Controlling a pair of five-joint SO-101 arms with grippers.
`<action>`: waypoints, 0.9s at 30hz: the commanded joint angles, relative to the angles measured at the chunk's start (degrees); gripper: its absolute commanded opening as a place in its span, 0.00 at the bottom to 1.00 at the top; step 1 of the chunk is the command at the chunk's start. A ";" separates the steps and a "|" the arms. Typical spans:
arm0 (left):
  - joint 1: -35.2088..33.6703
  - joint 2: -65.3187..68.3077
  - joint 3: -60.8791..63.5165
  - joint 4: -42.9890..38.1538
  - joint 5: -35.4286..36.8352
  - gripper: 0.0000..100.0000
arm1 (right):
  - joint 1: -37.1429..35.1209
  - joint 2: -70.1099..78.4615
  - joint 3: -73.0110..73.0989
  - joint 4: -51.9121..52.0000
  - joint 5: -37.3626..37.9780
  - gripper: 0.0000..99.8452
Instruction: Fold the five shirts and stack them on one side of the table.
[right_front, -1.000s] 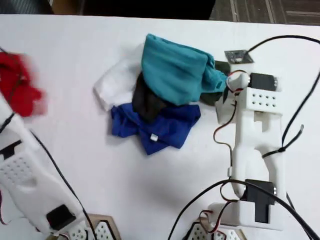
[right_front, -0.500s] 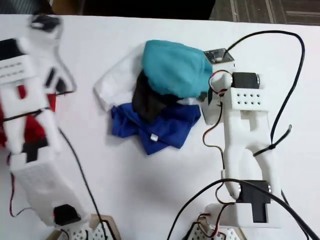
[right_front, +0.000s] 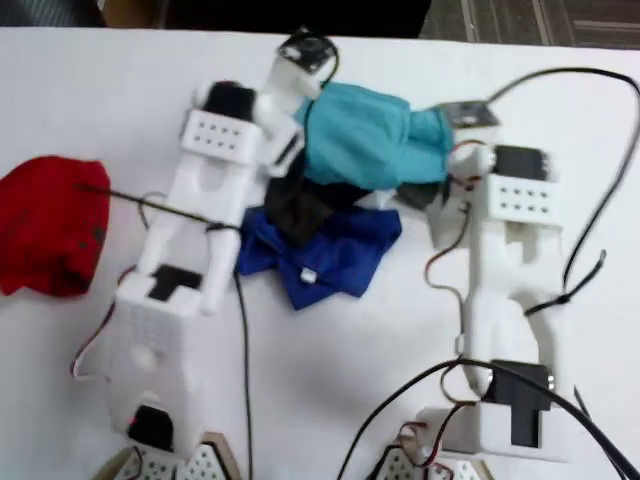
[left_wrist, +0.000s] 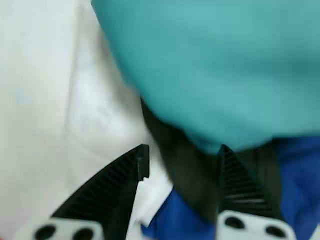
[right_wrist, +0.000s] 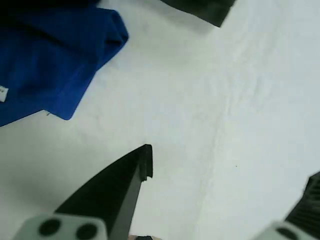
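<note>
A pile of shirts lies mid-table: a teal shirt (right_front: 365, 135) on top, a black shirt (right_front: 300, 205) under it, and a blue shirt (right_front: 325, 250) at the front. A white shirt (left_wrist: 90, 110) shows beside them. Apart, at the left edge, a red shirt (right_front: 50, 235) lies bunched. My left gripper (right_front: 283, 155) hangs open over the pile's left side, its fingers (left_wrist: 125, 185) straddling the black shirt (left_wrist: 192, 180) just below the teal shirt (left_wrist: 210, 65). My right gripper (right_front: 428, 190) is at the pile's right edge, open (right_wrist: 227, 170) over bare table, with the blue shirt (right_wrist: 50, 60) beside it.
The white table (right_front: 120, 90) has free room at the back left and at the front between the arm bases. Black cables (right_front: 590, 240) loop around the right arm. The left arm's cable (right_front: 243, 330) trails back to its base.
The left arm has swung from the red shirt at the far left over to the pile, leaving the red shirt on the table. The right arm shifted slightly right.
</note>
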 joint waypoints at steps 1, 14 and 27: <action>1.67 0.79 -0.48 -7.47 5.01 0.26 | 5.41 -0.22 -1.85 1.01 2.64 0.46; 5.89 14.24 -0.92 -11.08 -3.60 0.06 | 11.21 -0.22 -1.85 2.42 7.56 0.46; -13.71 2.73 -31.69 21.27 -1.32 0.03 | 11.12 -0.22 -1.85 2.07 7.38 0.46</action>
